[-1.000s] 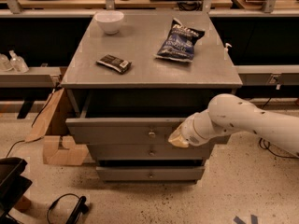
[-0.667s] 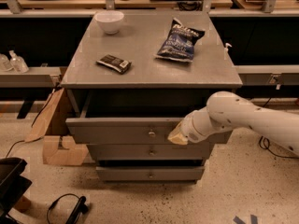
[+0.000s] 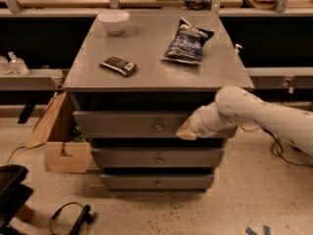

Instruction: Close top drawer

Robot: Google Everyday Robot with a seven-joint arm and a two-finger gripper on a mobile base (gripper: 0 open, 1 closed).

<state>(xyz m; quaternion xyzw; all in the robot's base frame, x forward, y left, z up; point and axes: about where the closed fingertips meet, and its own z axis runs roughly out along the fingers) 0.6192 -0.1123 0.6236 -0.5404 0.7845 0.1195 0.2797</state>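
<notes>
The top drawer is a wide grey drawer under the cabinet top, with a small round metal knob at its centre. Its front stands only a little out from the cabinet. My gripper on the white arm presses against the drawer front, just right of the knob. Below it are two narrower grey drawers, both slightly out.
On the grey cabinet top lie a white bowl, a dark bar packet and a blue chip bag. A cardboard box stands at the left of the cabinet. Cables and a dark object lie on the floor at the lower left.
The top drawer has slid back into the cabinet and now sticks out far less. My gripper has followed it inward, staying against the front panel.
</notes>
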